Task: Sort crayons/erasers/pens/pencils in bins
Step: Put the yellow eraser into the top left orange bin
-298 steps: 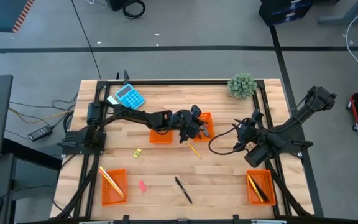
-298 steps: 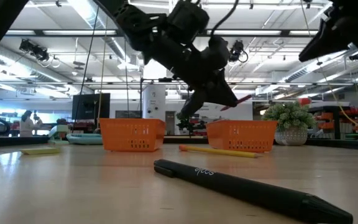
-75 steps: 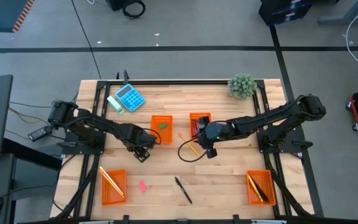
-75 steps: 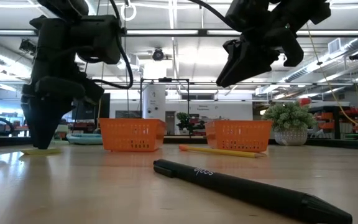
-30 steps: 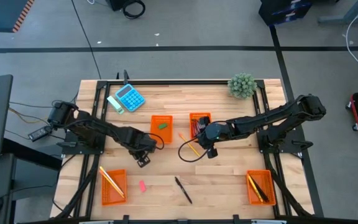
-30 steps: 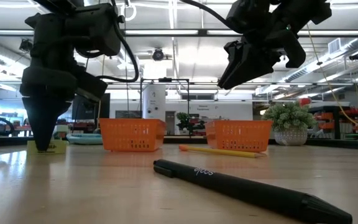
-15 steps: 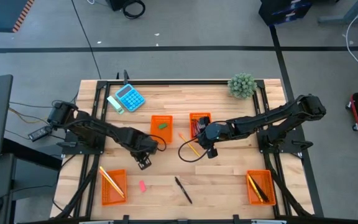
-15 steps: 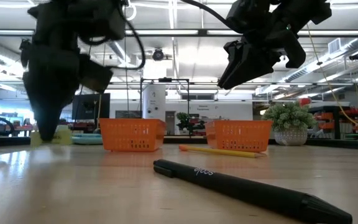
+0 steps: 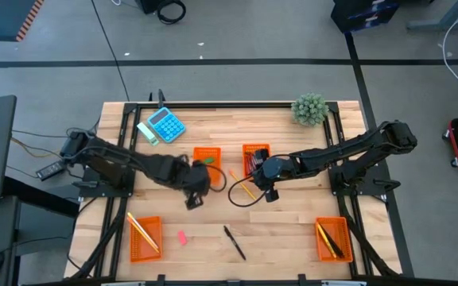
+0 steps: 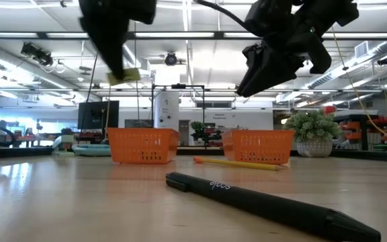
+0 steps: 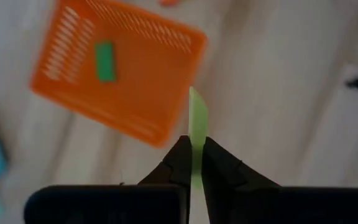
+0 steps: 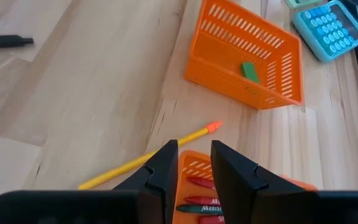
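My left gripper [image 11: 195, 152] is shut on a yellow-green eraser [image 11: 197, 118], high above the table in the low view [image 10: 125, 76], near an orange bin [image 9: 207, 164] that holds a green eraser [image 11: 105, 61]. My right gripper [image 12: 194, 167] hovers open, nothing between its fingers, over the bin with crayons [image 12: 199, 194]. A yellow pencil [image 9: 242, 185] lies flat on the table beside that bin. A black pen [image 9: 234, 242] and a pink eraser [image 9: 182, 237] lie on the table toward the near edge. My left gripper pinches the eraser's two broad faces [image 11: 196, 144] between its two fingers. The thin slab sticks out well past the fingertips. The fingers come from above, slanting steeply down. The eraser is lifted clear of the table.
An orange bin with pencils [image 9: 145, 237] stands near left, another with pens [image 9: 332, 238] near right. A blue calculator [image 9: 165, 124] sits at the far left and a small plant [image 9: 309, 109] at the far right. Bare wood lies between the bins.
My left gripper has risen steeply from the table with the yellow-green eraser, which lay on the wood a second ago and now hangs clear. It has also drifted toward the table's right and far side, toward the bin with the green eraser, and its wrist has turned.
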### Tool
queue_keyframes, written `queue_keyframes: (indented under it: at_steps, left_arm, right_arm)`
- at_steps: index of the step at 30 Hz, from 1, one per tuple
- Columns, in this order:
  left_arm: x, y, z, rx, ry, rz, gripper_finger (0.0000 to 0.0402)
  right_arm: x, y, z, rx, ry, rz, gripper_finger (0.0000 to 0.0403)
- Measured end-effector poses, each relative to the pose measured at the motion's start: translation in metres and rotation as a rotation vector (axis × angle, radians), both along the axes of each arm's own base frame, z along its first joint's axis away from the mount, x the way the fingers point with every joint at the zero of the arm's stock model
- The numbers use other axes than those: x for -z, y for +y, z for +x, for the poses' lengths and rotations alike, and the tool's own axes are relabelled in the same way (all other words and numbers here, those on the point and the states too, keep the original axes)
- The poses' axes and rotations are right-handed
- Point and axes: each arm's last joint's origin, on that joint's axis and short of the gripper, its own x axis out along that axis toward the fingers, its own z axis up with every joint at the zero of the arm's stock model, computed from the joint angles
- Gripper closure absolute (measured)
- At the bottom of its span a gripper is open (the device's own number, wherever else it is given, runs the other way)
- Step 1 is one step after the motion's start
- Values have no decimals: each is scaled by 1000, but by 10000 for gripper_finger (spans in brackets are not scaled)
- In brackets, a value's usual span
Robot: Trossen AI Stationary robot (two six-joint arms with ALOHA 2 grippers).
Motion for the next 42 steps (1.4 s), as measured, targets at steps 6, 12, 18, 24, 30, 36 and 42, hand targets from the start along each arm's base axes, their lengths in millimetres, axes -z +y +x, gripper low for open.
queue_keyframes:
  at_steps: [6,12,18,24,30,36,42]
  left_arm:
    - [7,39,13,25,-45,60,367]
    - [35,71,16,15,-85,75,366]
    - [64,83,9,-1,-94,0,373]
    - [78,82,6,29,-121,-7,350]
    - [76,82,9,29,-162,-2,369]
    - [83,80,14,36,-159,-3,359]
    - [106,78,20,43,-87,-7,353]
  right_arm:
    - [9,-1,-10,44,130,20,301]
    - [16,-3,-20,115,246,54,301]
    - [17,-3,-23,135,278,70,301]
    - [17,-3,-23,135,275,72,301]
    - [17,-3,-22,134,268,74,301]
    - [16,-3,-20,130,245,77,301]
    - [16,-3,-20,127,241,75,301]
